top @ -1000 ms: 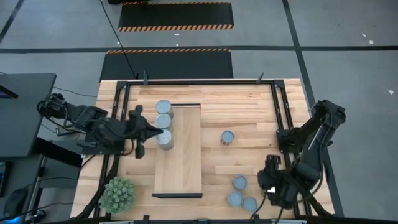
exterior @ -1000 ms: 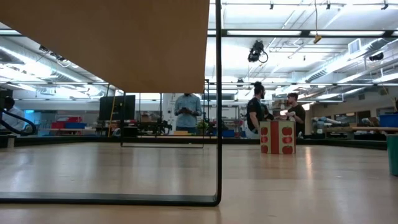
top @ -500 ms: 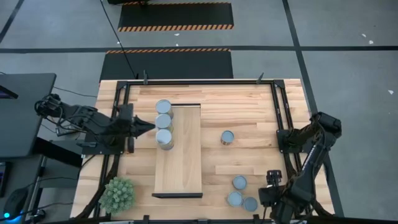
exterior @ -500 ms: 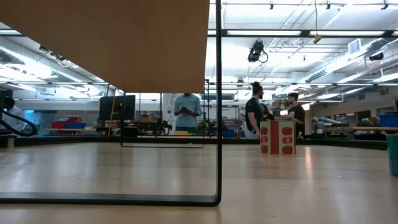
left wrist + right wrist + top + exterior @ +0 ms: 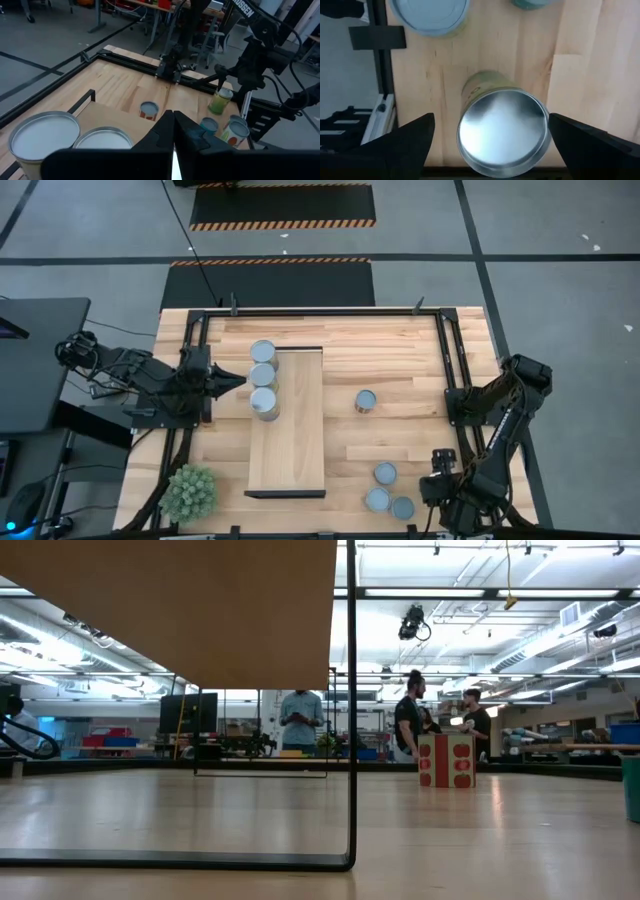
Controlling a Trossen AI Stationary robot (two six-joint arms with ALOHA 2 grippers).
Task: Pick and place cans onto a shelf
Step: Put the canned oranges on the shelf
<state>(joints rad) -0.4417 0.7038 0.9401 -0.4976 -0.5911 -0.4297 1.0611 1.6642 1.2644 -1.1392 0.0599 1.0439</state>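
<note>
The shelf (image 5: 288, 420) lies lengthwise in the middle of the table. Three cans (image 5: 263, 376) stand in a row along its far left edge. One can (image 5: 366, 401) stands alone on the table to the shelf's right, and three more (image 5: 385, 474) cluster near the right front corner. My right gripper (image 5: 492, 137) is open and points down beside that cluster. Its fingers stand on either side of a silvery-topped, green-labelled can (image 5: 502, 132), which stands upright on the table, and do not touch it. My left gripper (image 5: 238, 383) is shut and empty, just left of the shelf cans.
A spiky green plant (image 5: 190, 492) sits at the near left corner. Black frame rails (image 5: 448, 360) border the table. Two other cans (image 5: 430, 15) stand close to the one under my right gripper. People stand in the room beyond the table.
My left gripper has drawn back from the nearest shelf can toward the table's left edge, staying shut. My right gripper has come down over the cans near the right front corner.
</note>
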